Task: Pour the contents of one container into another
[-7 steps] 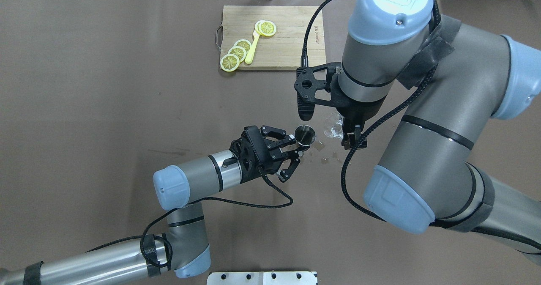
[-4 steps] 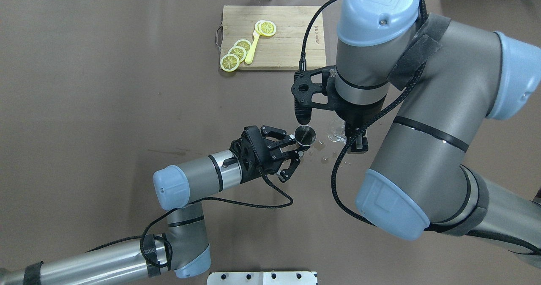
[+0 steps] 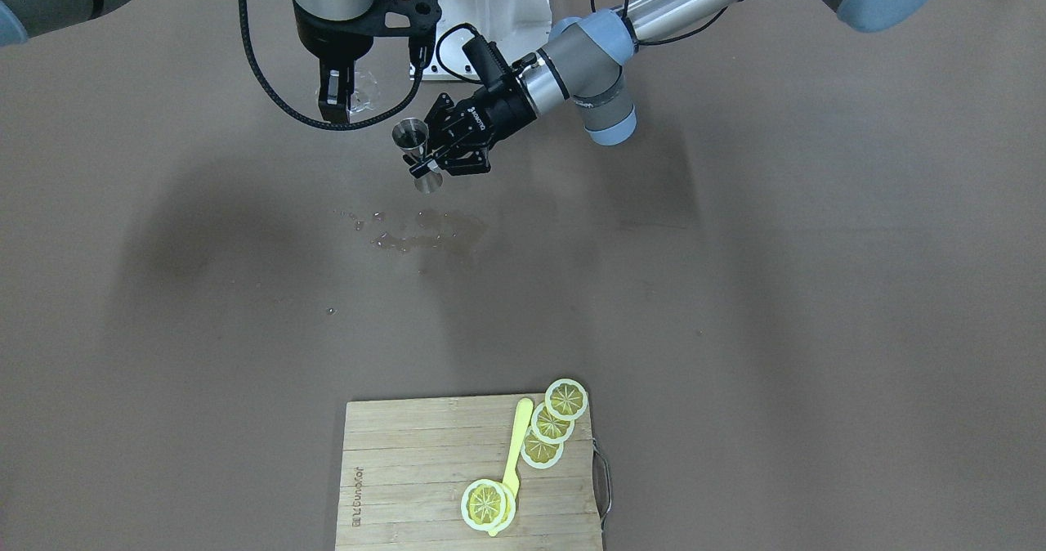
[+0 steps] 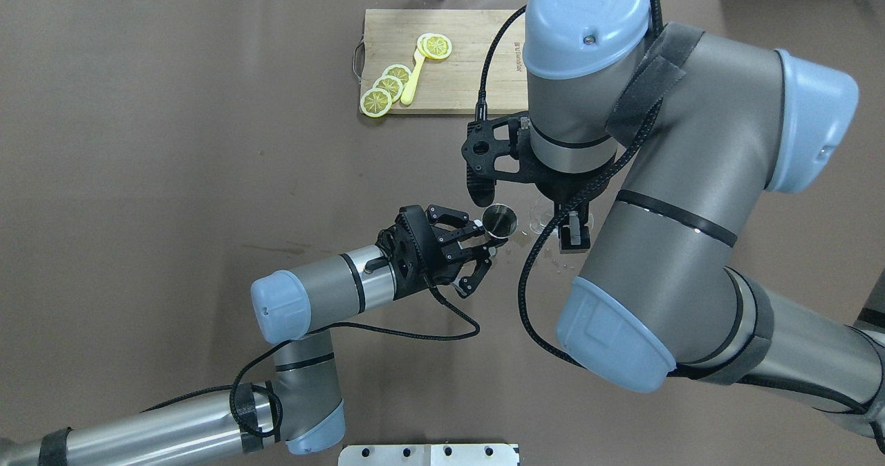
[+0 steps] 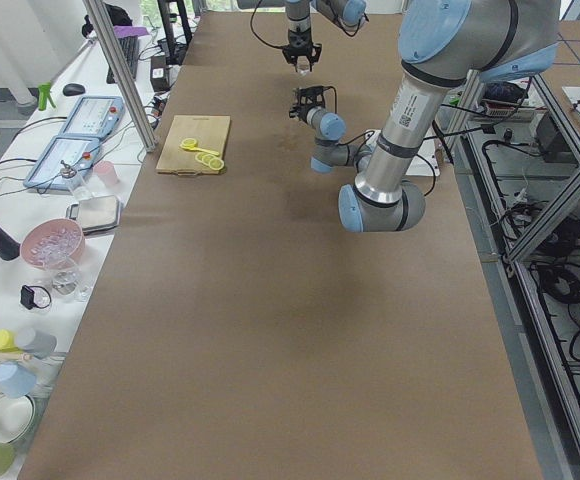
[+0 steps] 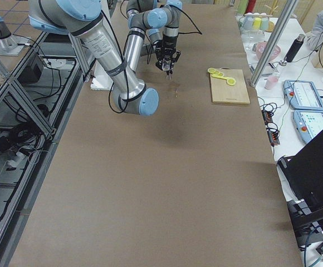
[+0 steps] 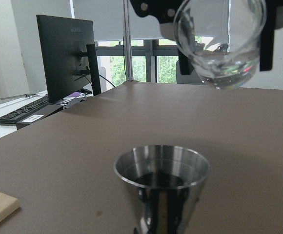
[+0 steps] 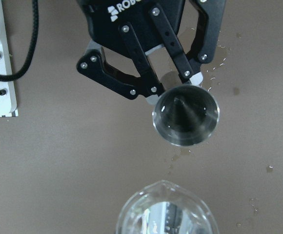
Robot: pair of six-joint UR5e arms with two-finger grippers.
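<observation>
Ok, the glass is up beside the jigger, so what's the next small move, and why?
Probably slide the right pincer toward the left pincer until the glass sits over the jigger, and only then tilt. In the right wrist view the glass rim lies clear of the jigger's mouth, and the wet patch warns of spilling.

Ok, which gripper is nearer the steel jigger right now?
Left. The left gripper is shut on the jigger; the right gripper holds the glass above and beside its rim, not touching.
</observation>
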